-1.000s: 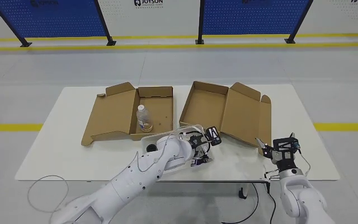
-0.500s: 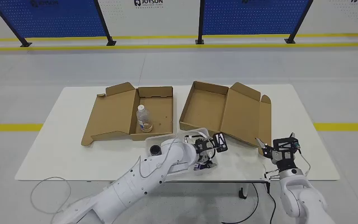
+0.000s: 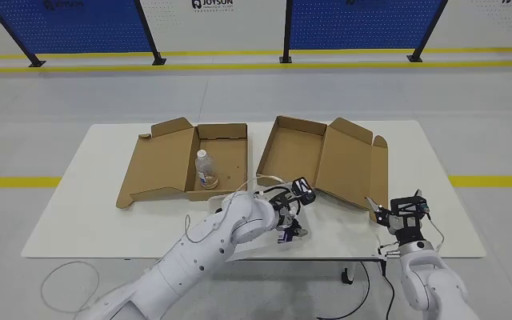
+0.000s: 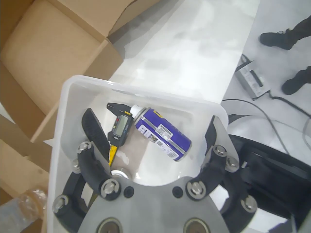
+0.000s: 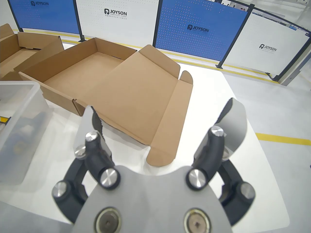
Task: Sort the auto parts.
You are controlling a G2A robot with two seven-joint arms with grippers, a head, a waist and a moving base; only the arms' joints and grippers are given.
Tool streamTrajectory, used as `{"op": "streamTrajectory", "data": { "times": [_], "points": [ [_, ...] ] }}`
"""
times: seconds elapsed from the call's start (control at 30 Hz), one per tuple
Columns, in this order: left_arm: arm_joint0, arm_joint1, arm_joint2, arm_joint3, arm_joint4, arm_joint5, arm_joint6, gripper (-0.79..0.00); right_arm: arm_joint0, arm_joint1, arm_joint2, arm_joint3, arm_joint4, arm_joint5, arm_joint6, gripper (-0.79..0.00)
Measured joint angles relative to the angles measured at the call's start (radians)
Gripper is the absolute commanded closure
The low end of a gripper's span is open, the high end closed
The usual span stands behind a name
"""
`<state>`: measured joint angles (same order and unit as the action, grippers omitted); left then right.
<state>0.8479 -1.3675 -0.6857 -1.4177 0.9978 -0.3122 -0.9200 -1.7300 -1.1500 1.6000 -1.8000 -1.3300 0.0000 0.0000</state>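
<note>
In the bin [image 4: 145, 93], the caliper [image 4: 120, 127] lies just beside one of the left gripper's [image 4: 150, 120] fingers [image 4: 93, 129], the spray can [image 4: 161, 134] beside it, both between the spread fingers; an open carton [image 4: 48, 49] sits beyond the fingertips.

Inside the bin [image 4: 143, 93], the caliper's [image 4: 120, 124] near end is hidden under a finger [image 4: 93, 129] of the left gripper [image 4: 149, 122]. A silvery round thing [image 4: 119, 172] there is half covered, too little to name. Beside the bin, a bottle [image 4: 21, 204] is cut by the edge. In the right wrist view, dark shapes [image 5: 26, 127] blur through the bin's wall
</note>
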Motion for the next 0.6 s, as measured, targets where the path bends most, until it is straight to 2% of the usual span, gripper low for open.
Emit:
{"op": "streamTrajectory", "data": {
  "times": [0.17, 0.27, 0.6],
  "points": [
    [-0.024, -0.006, -0.017, -0.008, -0.066, 0.057, -0.131, -0.785, 0.000, 0.000, 0.000, 0.000, 0.000, 0.000, 0.000, -0.785],
    [-0.036, -0.008, -0.025, -0.013, -0.074, 0.078, -0.166, -0.785, 0.000, 0.000, 0.000, 0.000, 0.000, 0.000, 0.000, -0.785],
    [-0.036, -0.007, -0.030, -0.019, -0.083, 0.066, -0.167, -0.785, 0.000, 0.000, 0.000, 0.000, 0.000, 0.000, 0.000, -0.785]
  ]
}}
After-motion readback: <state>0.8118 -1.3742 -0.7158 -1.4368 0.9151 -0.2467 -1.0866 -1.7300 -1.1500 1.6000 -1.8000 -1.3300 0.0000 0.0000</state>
